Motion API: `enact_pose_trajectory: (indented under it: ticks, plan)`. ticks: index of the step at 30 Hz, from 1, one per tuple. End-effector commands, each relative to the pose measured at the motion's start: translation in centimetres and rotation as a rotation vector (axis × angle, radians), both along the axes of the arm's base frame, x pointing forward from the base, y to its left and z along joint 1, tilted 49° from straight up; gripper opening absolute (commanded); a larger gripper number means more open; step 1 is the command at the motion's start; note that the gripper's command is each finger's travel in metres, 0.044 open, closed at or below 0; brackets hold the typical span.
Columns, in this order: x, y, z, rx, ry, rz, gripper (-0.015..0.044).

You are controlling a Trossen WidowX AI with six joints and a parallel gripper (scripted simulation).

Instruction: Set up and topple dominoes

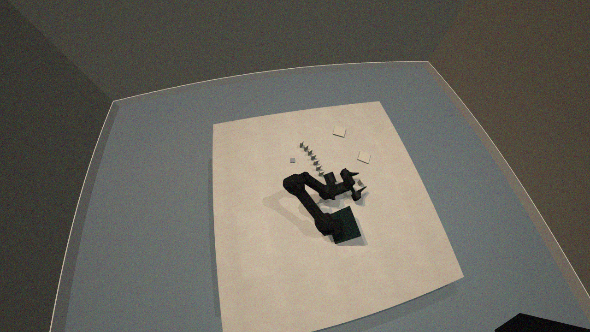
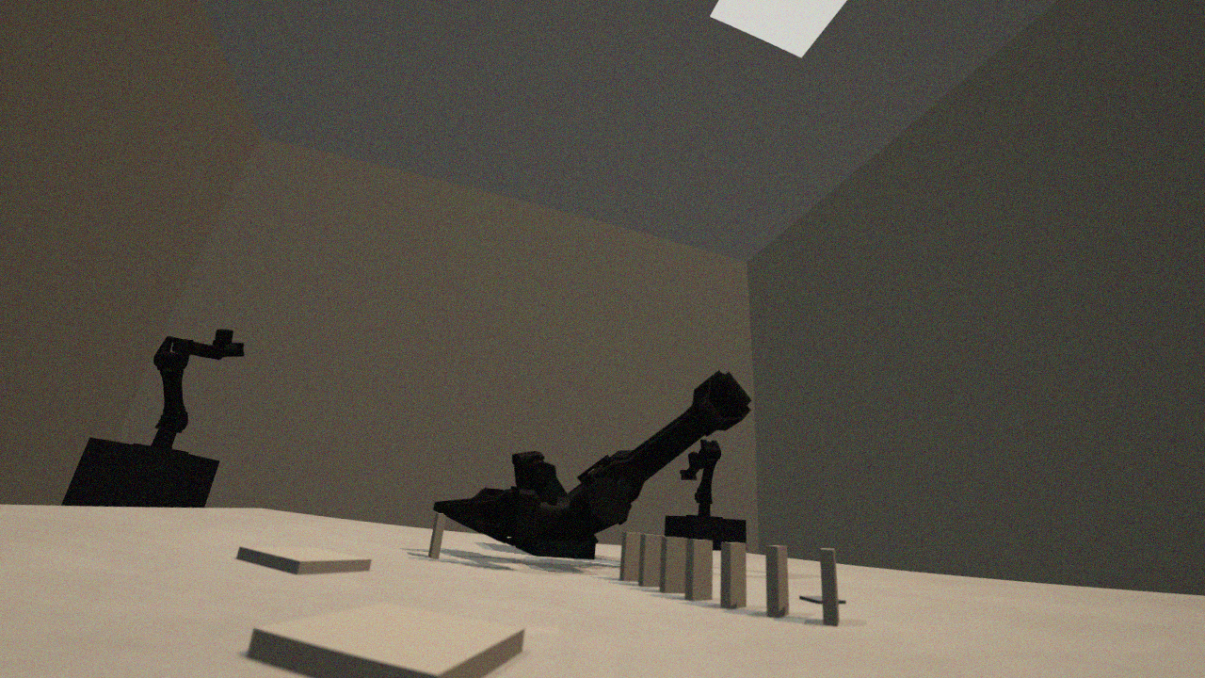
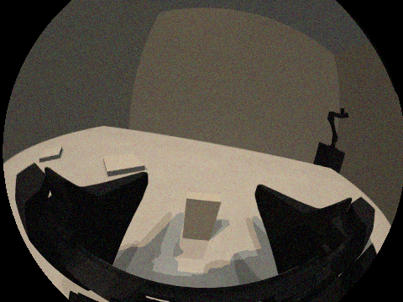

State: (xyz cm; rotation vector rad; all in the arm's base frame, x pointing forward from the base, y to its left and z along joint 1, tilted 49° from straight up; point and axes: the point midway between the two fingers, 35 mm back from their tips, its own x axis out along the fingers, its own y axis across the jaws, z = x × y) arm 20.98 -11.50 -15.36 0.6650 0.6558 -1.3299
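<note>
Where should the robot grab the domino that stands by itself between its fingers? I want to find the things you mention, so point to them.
I'd hold the lone domino (image 1: 360, 182) (image 2: 435, 535) (image 3: 201, 219) by its two narrow side edges, near the top. It stands upright with a broad face toward the open pincer (image 1: 362, 180) (image 3: 201, 186), one finger beyond each edge. Coming level from the arm's side and closing evenly should probably keep it from tipping.
</note>
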Motion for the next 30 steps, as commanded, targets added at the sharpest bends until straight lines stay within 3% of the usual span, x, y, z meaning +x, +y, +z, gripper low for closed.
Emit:
enact_pose_trajectory:
  ticks: [1, 6, 10, 20, 25, 30]
  plan:
    - [0.0, -2.5, 2.1, -0.004, -0.008, -0.012, 0.0440]
    - [0.0, -3.2, 2.6, -0.001, -0.004, -0.011, 0.0440]
    - [0.2, -3.7, 0.7, 0.108, 0.073, -0.013, 0.0440]
    - [0.1, -5.4, -3.5, 0.696, 0.358, 0.042, 0.0440]
    - [-0.1, -6.1, -2.4, 1.012, 0.382, 0.089, 0.0440]
    - [0.2, -7.2, 0.5, 1.327, 0.284, 0.099, 0.0440]
